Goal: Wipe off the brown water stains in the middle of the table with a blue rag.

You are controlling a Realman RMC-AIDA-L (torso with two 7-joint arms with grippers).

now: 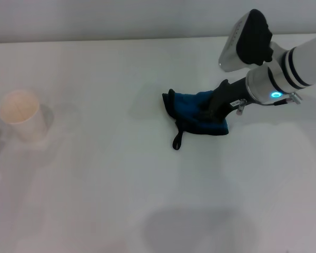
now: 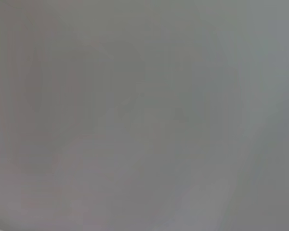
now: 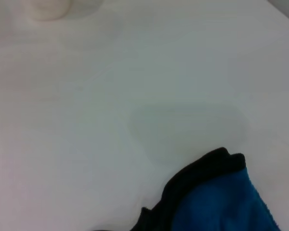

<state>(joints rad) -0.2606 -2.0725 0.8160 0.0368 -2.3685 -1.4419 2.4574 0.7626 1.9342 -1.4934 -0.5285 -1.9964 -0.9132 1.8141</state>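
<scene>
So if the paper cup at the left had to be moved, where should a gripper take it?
Around the side wall of the paper cup, coming level from the side. It stands upright with its mouth open upward and nothing touching it on the table; pinching the thin rim would likely crush it.

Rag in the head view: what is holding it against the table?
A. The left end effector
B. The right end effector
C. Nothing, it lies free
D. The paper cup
B: the right end effector presses down on the bunched rag on the table; the cup stands far off toward the robot's left.
</scene>
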